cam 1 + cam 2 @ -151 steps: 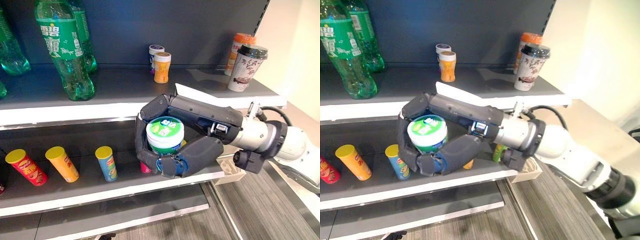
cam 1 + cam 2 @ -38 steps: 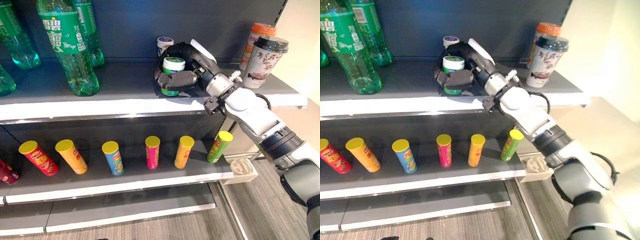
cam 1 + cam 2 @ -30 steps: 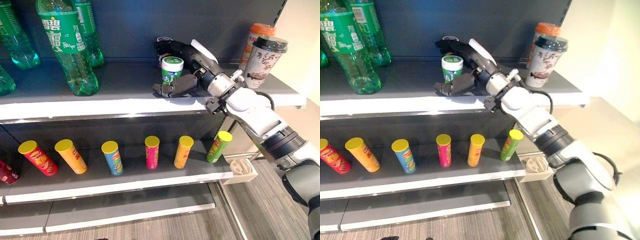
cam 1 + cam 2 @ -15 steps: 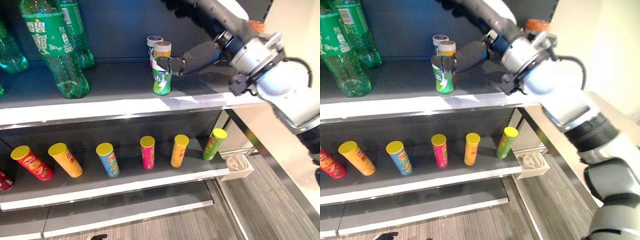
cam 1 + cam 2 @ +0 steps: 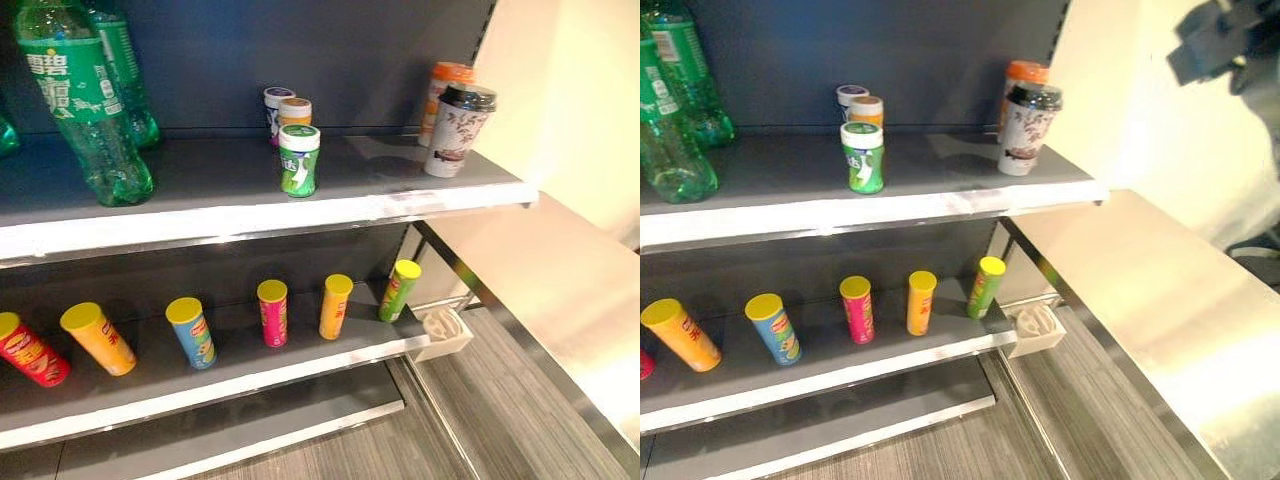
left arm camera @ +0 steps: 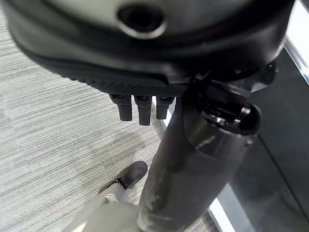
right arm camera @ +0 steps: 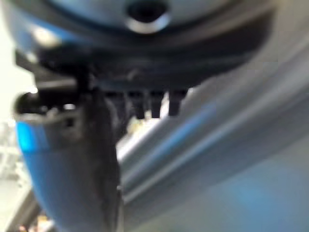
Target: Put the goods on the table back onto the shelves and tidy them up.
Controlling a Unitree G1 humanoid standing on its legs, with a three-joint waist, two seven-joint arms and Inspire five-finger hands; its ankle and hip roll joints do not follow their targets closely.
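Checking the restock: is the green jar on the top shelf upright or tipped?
Upright: the green jar stands on its base, white lid up, on the top shelf.

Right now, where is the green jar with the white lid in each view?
Left eye view: green jar stands upright on the top shelf, just in front of the orange jar.
Right eye view: same spot, left of centre.
Wrist views: not there.
Shared landmark: patterned cup.

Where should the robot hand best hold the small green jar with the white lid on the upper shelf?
Probably round the small green jar with the white lid from the front or right: it stands upright near the shelf edge, with two similar small jars close behind.
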